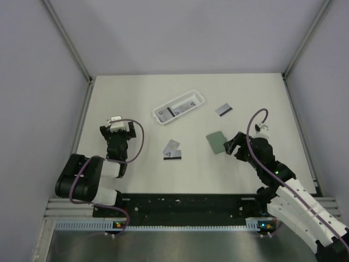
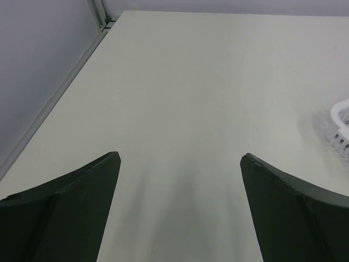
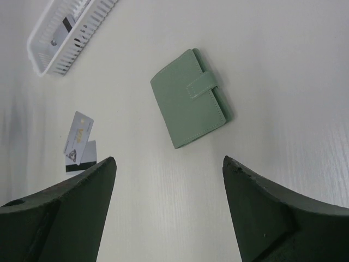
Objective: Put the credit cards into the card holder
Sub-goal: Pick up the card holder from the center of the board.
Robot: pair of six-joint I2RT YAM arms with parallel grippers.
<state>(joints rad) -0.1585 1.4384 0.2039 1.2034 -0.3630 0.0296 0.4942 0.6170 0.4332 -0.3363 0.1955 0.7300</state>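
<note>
The sage-green card holder [image 1: 217,142] lies shut on the table right of centre, and in the right wrist view [image 3: 190,98] its strap tab is fastened. Two overlapping credit cards [image 1: 172,150] lie left of it; they also show in the right wrist view [image 3: 79,143]. Another card [image 1: 224,109] lies farther back. My right gripper [image 1: 233,146] is open and empty just near-right of the holder, not touching it; the right wrist view [image 3: 169,161] shows the holder beyond its tips. My left gripper [image 1: 117,130] is open and empty at the left, over bare table [image 2: 180,158].
A white slotted basket [image 1: 163,121] stands behind the centre with several cards in it; it shows in the right wrist view [image 3: 41,60], and its corner shows in the left wrist view [image 2: 339,130]. Grey walls enclose the table on three sides.
</note>
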